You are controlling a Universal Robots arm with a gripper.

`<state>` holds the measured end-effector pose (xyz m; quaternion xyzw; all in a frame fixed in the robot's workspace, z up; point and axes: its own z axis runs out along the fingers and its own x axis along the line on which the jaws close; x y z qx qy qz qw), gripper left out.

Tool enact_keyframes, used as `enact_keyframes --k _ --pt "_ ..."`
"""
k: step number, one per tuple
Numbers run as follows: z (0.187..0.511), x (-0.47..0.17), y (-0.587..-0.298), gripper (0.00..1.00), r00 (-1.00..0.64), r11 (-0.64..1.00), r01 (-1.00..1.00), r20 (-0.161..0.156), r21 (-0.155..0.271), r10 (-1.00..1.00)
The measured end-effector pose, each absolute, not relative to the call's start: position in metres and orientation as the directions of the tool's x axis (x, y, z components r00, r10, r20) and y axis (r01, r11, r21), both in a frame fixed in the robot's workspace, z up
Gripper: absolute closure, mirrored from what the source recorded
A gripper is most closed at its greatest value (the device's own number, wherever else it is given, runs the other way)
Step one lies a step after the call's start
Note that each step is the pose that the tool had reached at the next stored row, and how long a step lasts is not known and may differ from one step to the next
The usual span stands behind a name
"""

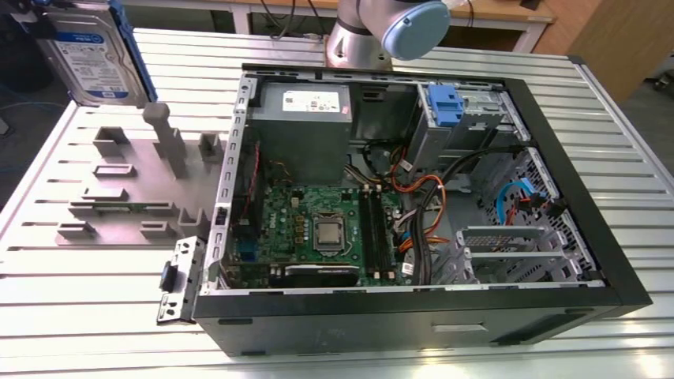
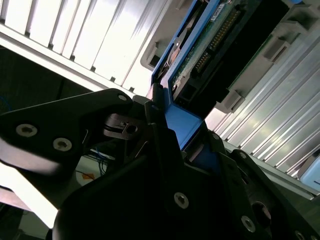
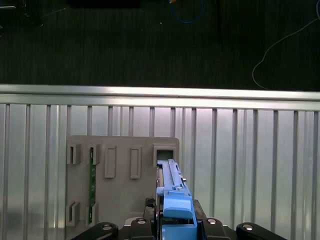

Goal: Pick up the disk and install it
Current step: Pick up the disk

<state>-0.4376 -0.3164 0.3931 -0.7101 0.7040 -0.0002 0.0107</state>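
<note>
At the exterior view's far left, the disk (image 1: 93, 55) is hanging in the air on edge. Its label is facing the camera, and it is well above the table (image 1: 74, 316). The gripper (image 2: 182, 125) is clamping it. In the second wrist view the black fingers (image 2: 155, 115) are squeezing a blue side rail from both sides, which is probably leaving the connector end free for sliding in.

Below and a little to the right, the grey holder (image 1: 126, 185) is lying flat with its slots facing up. In the first wrist view the disk (image 3: 172, 192) is hovering edge-on over the holder (image 3: 120, 175), close to one open slot.

Further right, the case (image 1: 421, 320) is lying on its side with the panel off, so its inside is opening upward to the arm. At its far right corner the cage (image 1: 474, 118) with its blue latch (image 1: 444, 103) is sitting well apart from the disk, so installing is not yet done.
</note>
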Motion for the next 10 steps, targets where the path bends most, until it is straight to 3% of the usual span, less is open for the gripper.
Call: enact_keyframes --k 10 --pt "0.3972 -0.4376 -0.3164 0.64 0.009 -0.008 -1.0 -0.015 -0.015 -1.0"
